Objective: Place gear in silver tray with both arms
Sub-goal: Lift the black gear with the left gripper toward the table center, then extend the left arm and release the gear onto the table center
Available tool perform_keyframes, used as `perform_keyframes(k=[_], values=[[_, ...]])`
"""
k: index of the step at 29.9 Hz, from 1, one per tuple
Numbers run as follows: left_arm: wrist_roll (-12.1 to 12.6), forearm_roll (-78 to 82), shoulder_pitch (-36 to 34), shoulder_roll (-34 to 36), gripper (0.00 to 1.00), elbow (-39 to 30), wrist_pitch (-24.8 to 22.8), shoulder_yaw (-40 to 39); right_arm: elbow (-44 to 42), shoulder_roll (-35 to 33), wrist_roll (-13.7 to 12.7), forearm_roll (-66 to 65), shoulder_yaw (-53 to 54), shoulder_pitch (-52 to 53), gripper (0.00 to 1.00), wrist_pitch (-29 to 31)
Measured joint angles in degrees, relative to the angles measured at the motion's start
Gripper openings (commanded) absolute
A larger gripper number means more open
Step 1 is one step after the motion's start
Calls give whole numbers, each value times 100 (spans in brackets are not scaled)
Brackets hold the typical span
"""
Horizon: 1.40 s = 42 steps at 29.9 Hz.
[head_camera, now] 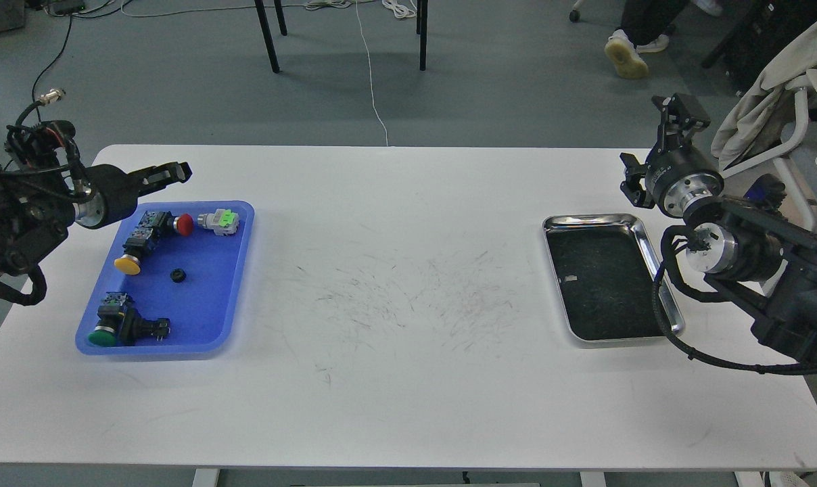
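Observation:
A small black gear (177, 275) lies in the middle of a blue plastic tray (236, 287) at the table's left. The silver tray (654, 251) sits at the right, its dark scuffed bottom bare. My left gripper (174, 172) hovers over the blue tray's far left corner, pointing right; its fingers overlap side-on, so I cannot tell their gap. It holds nothing that I can see. My right gripper (681, 111) is raised beyond the silver tray's far right corner, pointing up, fingers apart and empty.
The blue tray also holds push-button switches: red (184, 224), yellow (128, 264), green (104, 335), and a white-green part (220, 221). The white table (395, 304) is scuffed in the middle. A chair with cloth (774, 95) stands at the right.

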Motion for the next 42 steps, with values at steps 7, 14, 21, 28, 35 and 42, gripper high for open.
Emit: perform_keyframes(k=[7,14,21,28,35,42], values=[[-1,283,-408,-906,3,-42,-55,33,-26,-31,-22,-7,0,18,99,-5],[-1,590,-546,-1843,3,-49,-27,49,-26,-50,-43,-3,0,79,99,-9],[-1,935,-485,-2665,3,-50,108,82,-168,-68,-60,8,20,224,99,-2],[-1,1392,-253,-2752,3,-39,257,90,-363,-19,-83,9,4,371,99,27],[-1,1404,-15,-2755,3,-13,330,90,-592,40,-256,9,0,521,99,70],[-1,1390,96,-2755,3,-224,476,74,-580,57,-265,33,22,525,99,150]])
